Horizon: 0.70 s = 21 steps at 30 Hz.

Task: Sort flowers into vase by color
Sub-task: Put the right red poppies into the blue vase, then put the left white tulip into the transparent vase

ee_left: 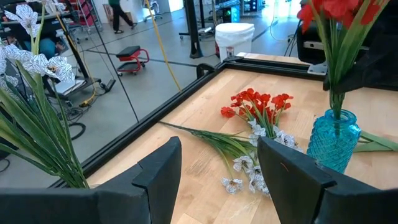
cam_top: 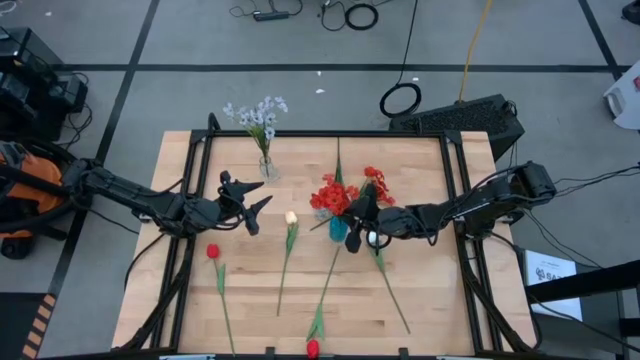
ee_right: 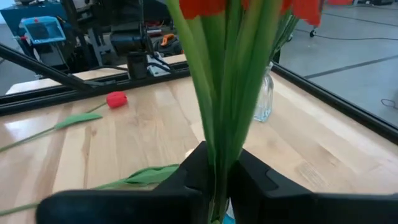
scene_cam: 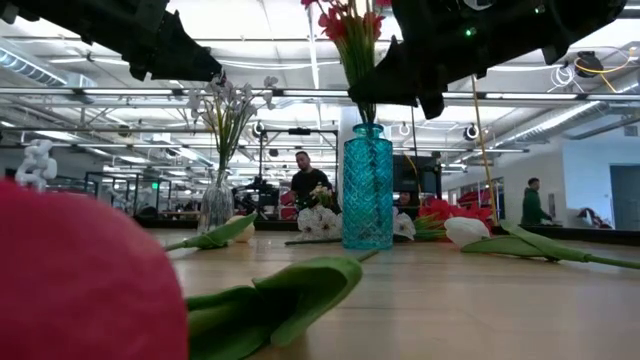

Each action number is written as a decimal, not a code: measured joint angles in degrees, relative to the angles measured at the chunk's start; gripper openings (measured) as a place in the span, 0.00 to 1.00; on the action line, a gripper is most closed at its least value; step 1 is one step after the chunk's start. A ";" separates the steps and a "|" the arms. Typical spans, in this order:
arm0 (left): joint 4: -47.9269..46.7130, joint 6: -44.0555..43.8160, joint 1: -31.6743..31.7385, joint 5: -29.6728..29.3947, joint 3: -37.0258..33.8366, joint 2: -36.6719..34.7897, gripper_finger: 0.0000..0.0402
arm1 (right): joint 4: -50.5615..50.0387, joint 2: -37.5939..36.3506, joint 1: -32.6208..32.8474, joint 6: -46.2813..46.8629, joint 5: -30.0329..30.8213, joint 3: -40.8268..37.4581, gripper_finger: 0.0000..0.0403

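Note:
A teal glass vase [scene_cam: 367, 190] stands mid-table and holds red flowers [cam_top: 335, 193] on green stems. My right gripper [cam_top: 358, 214] is just above the vase's mouth, shut on those stems. A clear glass vase [cam_top: 267, 166] at the far side holds pale bluish-white sprigs [cam_top: 258, 115]. My left gripper [cam_top: 262, 195] hovers open and empty, to the near left of the clear vase. A red tulip [cam_top: 212, 251], a white rosebud [cam_top: 291, 217] and a red bud [cam_top: 313, 347] lie flat on the table on long stems. My right gripper pinches the bunched green stems [ee_right: 221, 140] of the red flowers between its two fingers [ee_right: 194, 168], below the blooms. The fingers come level from the table's right side and lie across the stems. The stems stand upright, their lower ends in the teal vase.
More red blooms [ee_left: 258, 102] and a pale sprig [ee_left: 249, 174] lie on the table behind the teal vase. Another leafy stem [cam_top: 390, 290] lies near right. A black metal frame [cam_top: 320, 134] edges the table. People stand in the room beyond [scene_cam: 310, 185].

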 joint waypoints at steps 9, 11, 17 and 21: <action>0.00 0.00 0.02 0.00 0.00 -0.02 0.54 | -2.54 -0.89 -0.02 -0.28 -0.01 0.02 0.28; 0.00 0.00 0.00 0.00 0.00 -0.01 0.54 | -3.28 -2.02 -0.02 -0.26 0.00 0.03 0.32; 0.04 -0.02 0.00 0.00 0.00 -0.01 0.54 | -12.00 -8.10 -0.02 0.07 -0.03 0.04 0.41; 0.04 -0.02 0.01 0.00 0.00 -0.02 0.54 | -18.36 -13.27 -0.02 1.95 -0.06 0.07 0.42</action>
